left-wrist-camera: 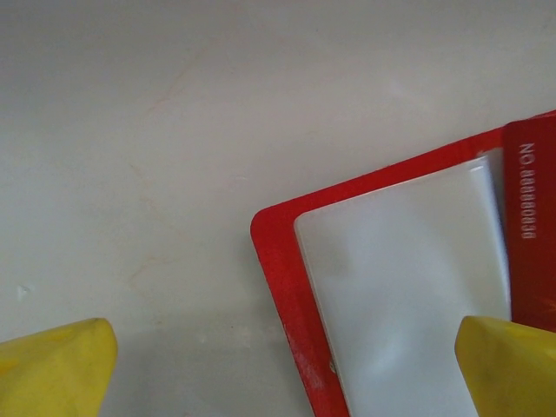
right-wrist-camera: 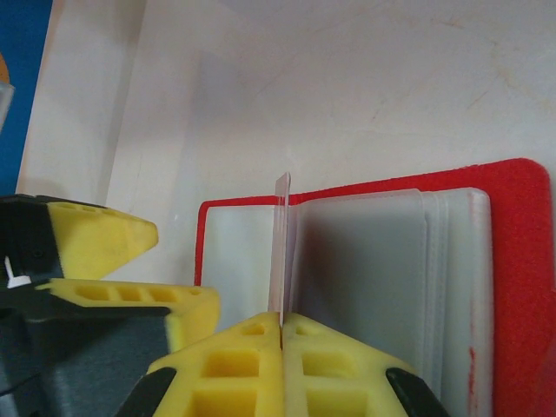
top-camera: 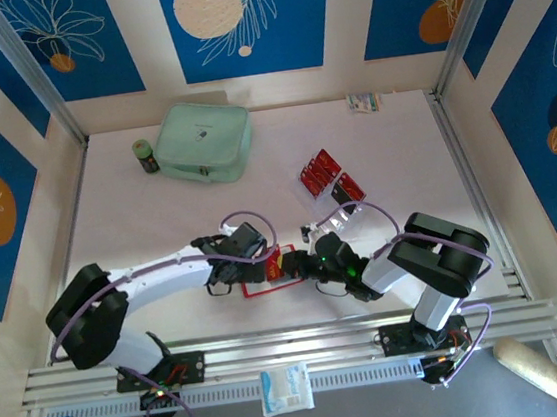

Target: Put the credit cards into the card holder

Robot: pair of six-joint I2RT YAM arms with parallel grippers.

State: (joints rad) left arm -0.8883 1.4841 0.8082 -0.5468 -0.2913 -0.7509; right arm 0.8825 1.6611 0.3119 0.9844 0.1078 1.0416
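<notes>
From the top camera, the card holder (top-camera: 268, 288) is seen lying open on the white table (top-camera: 130, 225) towards the near side, between the two grippers. The left gripper (top-camera: 235, 266) is placed over its left part and the right gripper (top-camera: 297, 265) near its middle. The other credit cards (top-camera: 323, 173) are found farther off and to the right, in two small red heaps close together, well apart from the holder. A mint-green case (top-camera: 203, 142) is set at the far left, with a small dark jar (top-camera: 146, 155) just beside it.

In the left wrist view, the left gripper (left-wrist-camera: 282, 373) is shown with its jaws spread wide – nothing is held between them. One yellow fingertip (left-wrist-camera: 61, 365) is seen over bare table, the other over the holder's pale inside. A rounded corner of the card holder (left-wrist-camera: 278, 287) is seen, red-bordered. A red card (left-wrist-camera: 532, 226) with pale print is seen at the right edge, against the pale lining.

In the right wrist view, the right gripper (right-wrist-camera: 281, 334) is closed – a red card is pinched between the pads and stood upright. The holder is spread open beyond the card, its clear sleeves stacked to the right
</notes>
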